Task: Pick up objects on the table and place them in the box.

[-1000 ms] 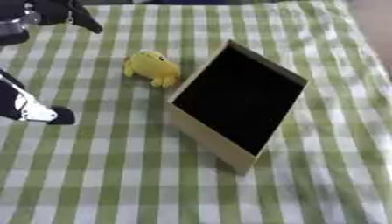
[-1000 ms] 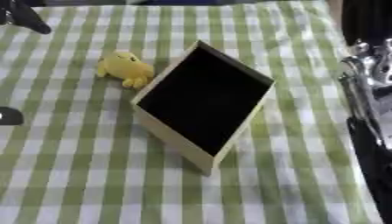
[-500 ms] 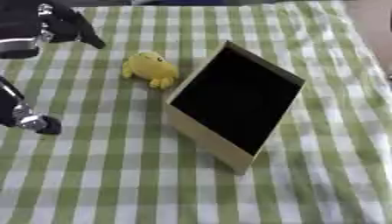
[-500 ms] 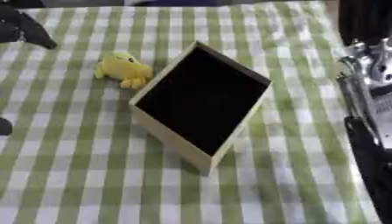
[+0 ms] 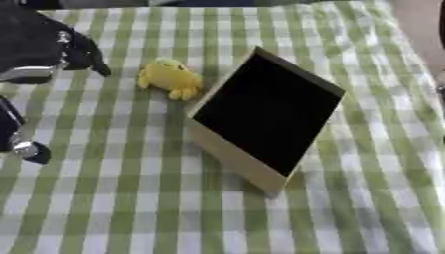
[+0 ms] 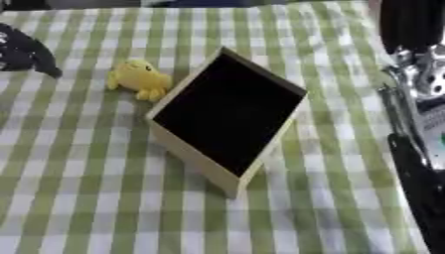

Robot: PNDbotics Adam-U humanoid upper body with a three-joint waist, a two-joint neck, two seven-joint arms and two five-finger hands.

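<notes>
I'm on the approach step: left hand (image 5: 43, 47) sits up-left of the box (image 5: 265, 116), can't tell its finger state, nothing held; yellow toy (image 5: 170, 78) lies just left of the box, next I need to reach and grasp it

Left hand (image 5: 43, 47): upper-left of toy (image 5: 170, 78), fingers unclear | Right arm (image 6: 417, 99): right of box (image 6: 228, 115), hand partly seen

Twin head views, down onto table (image 5: 113, 198)
</notes>
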